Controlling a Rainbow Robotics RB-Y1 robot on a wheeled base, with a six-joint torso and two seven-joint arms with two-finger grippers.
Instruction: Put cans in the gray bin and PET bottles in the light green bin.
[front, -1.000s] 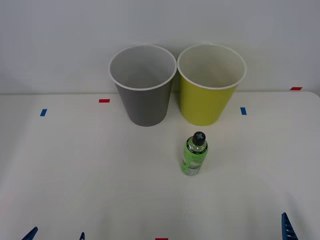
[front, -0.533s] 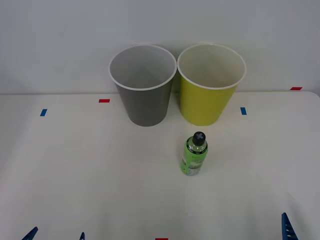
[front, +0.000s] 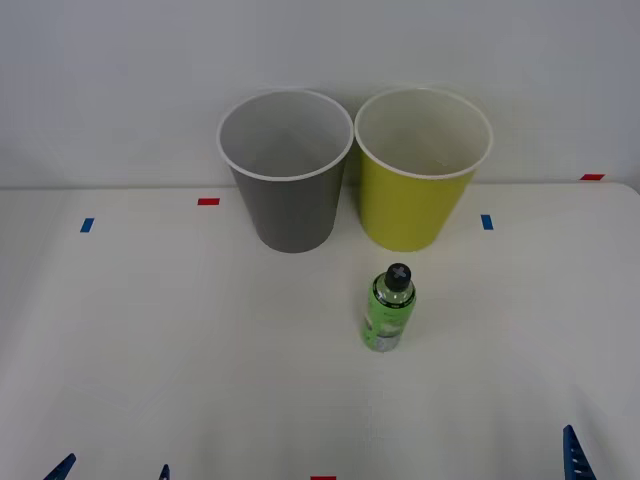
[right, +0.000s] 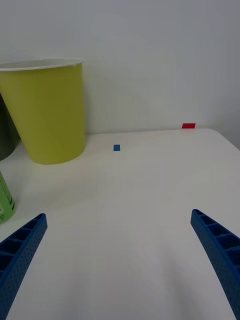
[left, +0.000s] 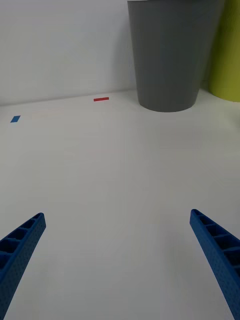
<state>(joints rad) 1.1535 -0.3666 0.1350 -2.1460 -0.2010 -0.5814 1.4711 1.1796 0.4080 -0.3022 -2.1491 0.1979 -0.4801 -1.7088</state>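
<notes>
Standing upright on the white counter (front: 150, 330), the small plastic bottle with bright green label and black screw cap (front: 388, 310) has its long axis vertical, just in front of the round tapered yellow-green plastic bin with white rim (front: 418, 195) and apart from it. The round tapered gray plastic bin with white rim (front: 288, 185) stands beside that bin, nearly touching it.

Both hands hang low at the near edge of the counter, released, fingers spread wide with nothing between them. From the right hand (right: 120, 260) the bottle lies ahead and toward the robot's left, its label edge just beyond the finger on that side. From the left hand (left: 117, 260) it lies ahead and far across; the right hand looks nearer, so it is likely the one to reach.

Bare counter surrounds the bottle on all sides, giving open room for a sideways grasp; small red and blue tape marks (front: 208, 201) dot the surface.
</notes>
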